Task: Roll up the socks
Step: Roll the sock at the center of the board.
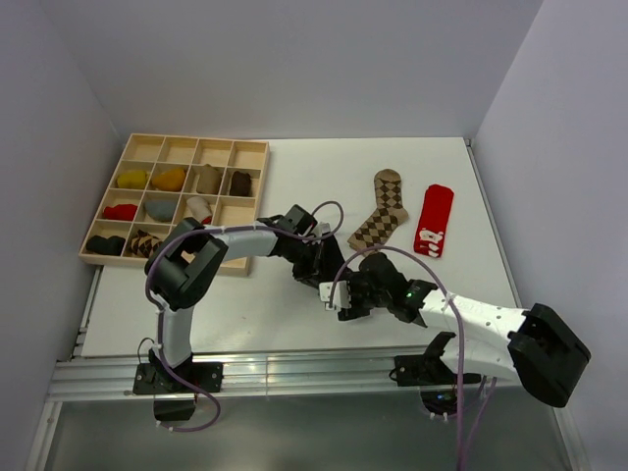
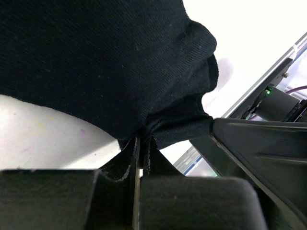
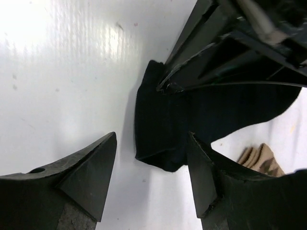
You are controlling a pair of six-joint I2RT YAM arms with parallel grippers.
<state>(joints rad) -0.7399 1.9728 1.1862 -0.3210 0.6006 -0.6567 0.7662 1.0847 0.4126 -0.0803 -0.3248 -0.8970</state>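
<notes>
Over table, left fingers pinching black sock

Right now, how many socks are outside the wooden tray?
3. The argyle sock and the red sock lie flat on the table, far right; the black sock is pinched in the jaws of the left gripper. More may be hidden.

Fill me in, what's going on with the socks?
Left fingers are shut on an edge of the black sock, mid-table. Right fingers stand open, straddling a bunched end of it without gripping. The argyle sock and red sock lie flat farther back, untouched.
</notes>
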